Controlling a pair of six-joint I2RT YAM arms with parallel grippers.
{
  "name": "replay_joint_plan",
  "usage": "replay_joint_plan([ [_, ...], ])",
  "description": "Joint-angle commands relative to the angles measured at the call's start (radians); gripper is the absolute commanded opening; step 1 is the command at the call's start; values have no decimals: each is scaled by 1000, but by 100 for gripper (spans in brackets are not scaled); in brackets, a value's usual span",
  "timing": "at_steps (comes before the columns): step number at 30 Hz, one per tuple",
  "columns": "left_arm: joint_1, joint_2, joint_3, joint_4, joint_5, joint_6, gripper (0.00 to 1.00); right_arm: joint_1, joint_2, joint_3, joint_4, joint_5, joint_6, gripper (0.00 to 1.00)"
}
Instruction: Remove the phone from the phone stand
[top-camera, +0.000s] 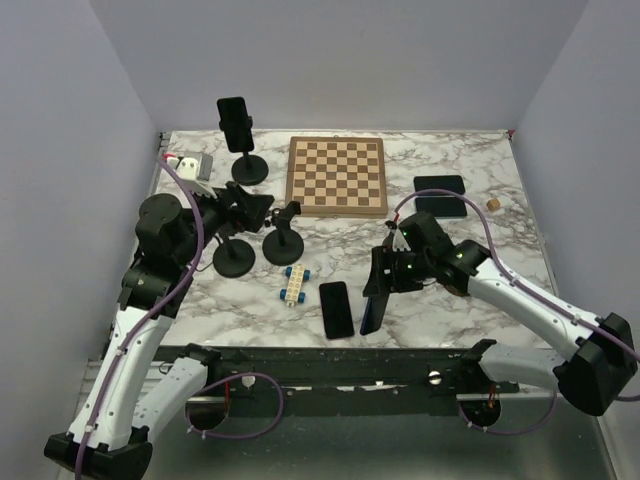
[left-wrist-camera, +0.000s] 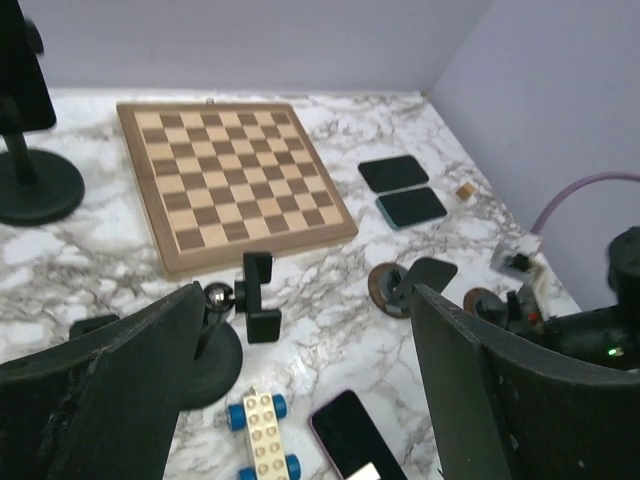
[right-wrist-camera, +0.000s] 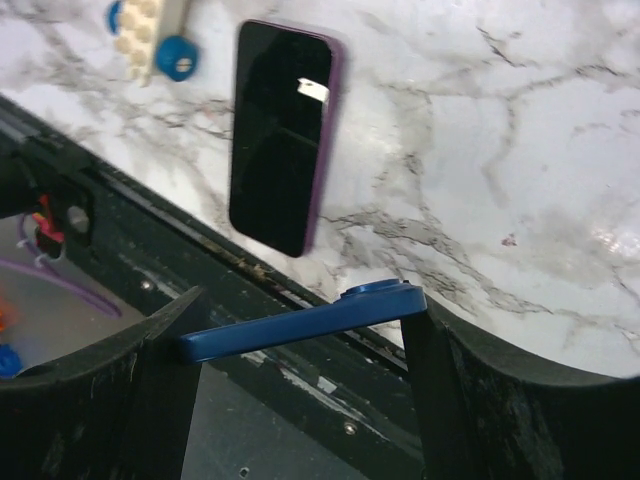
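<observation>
My right gripper (top-camera: 378, 292) is shut on a blue phone (top-camera: 371, 305), held edge-on just above the table's front edge; in the right wrist view the phone (right-wrist-camera: 300, 322) spans between both fingers. A purple-edged phone (top-camera: 336, 309) lies flat to its left and also shows in the right wrist view (right-wrist-camera: 280, 140). Two empty black stands (top-camera: 284, 245) (top-camera: 232, 258) sit at centre left. My left gripper (top-camera: 250, 210) is open and empty above them; in the left wrist view one stand's clamp (left-wrist-camera: 255, 298) is empty. A third stand at the back left holds a black phone (top-camera: 235, 122).
A chessboard (top-camera: 336, 176) lies at the back centre. Two dark phones (top-camera: 440, 184) (top-camera: 445, 206) and a small wooden piece (top-camera: 493, 203) lie at the back right. A toy brick car (top-camera: 295, 285) sits by the flat phone. The grey box (top-camera: 196, 166) at the far left is my left wrist camera.
</observation>
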Motion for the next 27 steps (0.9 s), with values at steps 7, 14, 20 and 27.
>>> replay_joint_plan([
  [7,6,59,173,-43,-74,155,91,34,207,95,-107,253,79,1],
  [14,4,-22,-62,80,-146,185,92,57,313,112,-42,269,102,1],
  [20,-3,-33,-43,55,-160,200,91,81,391,112,28,271,135,1],
  [27,-3,-46,-51,54,-184,198,91,92,441,115,56,339,168,1],
])
